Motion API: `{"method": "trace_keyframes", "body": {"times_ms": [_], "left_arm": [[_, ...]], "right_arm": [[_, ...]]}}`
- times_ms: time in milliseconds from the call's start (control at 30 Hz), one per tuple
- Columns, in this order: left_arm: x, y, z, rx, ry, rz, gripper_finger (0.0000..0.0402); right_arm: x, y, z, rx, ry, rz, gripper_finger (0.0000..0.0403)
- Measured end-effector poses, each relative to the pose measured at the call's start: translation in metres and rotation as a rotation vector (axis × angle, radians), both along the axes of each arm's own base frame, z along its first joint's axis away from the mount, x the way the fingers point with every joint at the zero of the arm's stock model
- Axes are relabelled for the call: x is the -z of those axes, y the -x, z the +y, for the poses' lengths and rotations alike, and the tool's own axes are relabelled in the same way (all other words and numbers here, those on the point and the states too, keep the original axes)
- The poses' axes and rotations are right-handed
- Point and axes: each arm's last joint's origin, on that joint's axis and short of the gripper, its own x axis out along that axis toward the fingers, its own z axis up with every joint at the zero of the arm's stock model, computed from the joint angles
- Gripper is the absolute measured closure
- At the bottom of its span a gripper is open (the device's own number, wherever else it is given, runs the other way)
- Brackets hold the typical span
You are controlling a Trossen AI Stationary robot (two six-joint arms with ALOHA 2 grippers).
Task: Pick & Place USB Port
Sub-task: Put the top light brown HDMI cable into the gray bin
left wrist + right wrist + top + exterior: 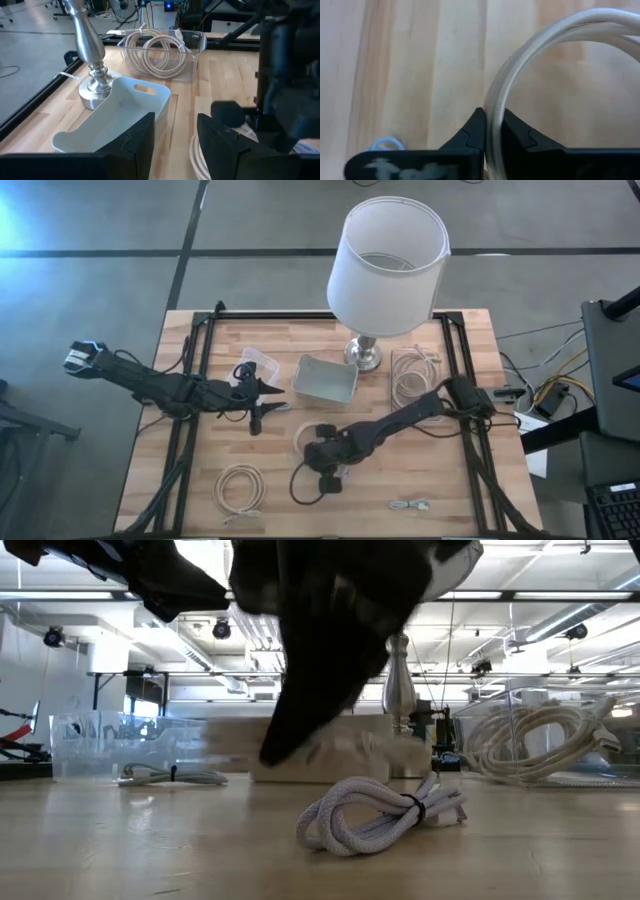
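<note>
A white USB cable coil (304, 436) is held just above the wooden table near its middle. My right gripper (322, 458) stands over the coil's near side, pointing down, and is shut on strands of it (495, 117). My left gripper (268, 395) hovers left of the white bin (325, 378), open and touching nothing; its fingers (175, 137) point toward the bin (117, 112). A second, tied cable bundle (385, 815) lies on the table close to the low camera. My right gripper pinches strands of the white cable's loop (494, 107) between its two fingers, coming from above and pointing down. The strands run along between the fingers, and the rest of the loop (560, 30) curves away just over the wood.
A lamp with a white shade (388, 260) stands behind the bin on its metal base (92, 85). A clear tub with coiled cables (412, 375) sits at the right, another clear tub (258, 361) near my left gripper. More cables lie near the front edge (240, 486) (410, 505).
</note>
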Motion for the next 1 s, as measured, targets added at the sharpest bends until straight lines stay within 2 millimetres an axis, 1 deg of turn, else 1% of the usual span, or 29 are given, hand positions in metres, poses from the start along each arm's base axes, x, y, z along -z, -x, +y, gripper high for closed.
{"method": "trace_keyframes", "body": {"times_ms": [133, 300, 367, 467, 600, 767, 833, 900, 1000], "left_arm": [[0.000, 0.000, 0.000, -0.003, 0.011, -0.002, 0.0250], [0.000, 0.000, 0.000, -0.002, 0.012, -0.002, 0.0250], [0.000, 0.000, -0.001, 0.024, 0.019, 0.003, 0.0250], [0.001, 0.000, -0.004, 0.109, 0.044, 0.012, 0.0250], [0.001, 0.000, -0.006, 0.197, 0.070, 0.018, 0.0250], [0.001, 0.000, -0.007, 0.205, 0.073, 0.017, 0.0250], [0.001, 0.000, -0.007, 0.205, 0.073, 0.018, 0.0250], [0.001, 0.000, -0.007, 0.203, 0.078, 0.017, 0.0250], [0.001, 0.000, -0.007, 0.200, 0.088, 0.017, 0.0250]], "right_arm": [[-0.022, 0.003, -0.003, 0.015, 0.046, 0.007, 0.0371], [-0.057, 0.008, -0.008, 0.039, 0.171, -0.046, 0.0370], [-0.064, 0.013, -0.012, 0.049, 0.243, -0.052, 0.0370], [-0.073, 0.017, -0.018, 0.074, 0.343, -0.061, 0.0370], [-0.088, 0.020, -0.032, 0.113, 0.402, -0.092, 0.0369], [-0.093, 0.015, -0.064, 0.174, 0.400, -0.086, 0.0369], [-0.094, 0.012, -0.077, 0.182, 0.353, -0.073, 0.0369], [-0.092, 0.009, -0.092, 0.180, 0.270, -0.056, 0.0369], [-0.082, 0.004, -0.109, 0.206, 0.197, -0.025, 0.0369]]}}
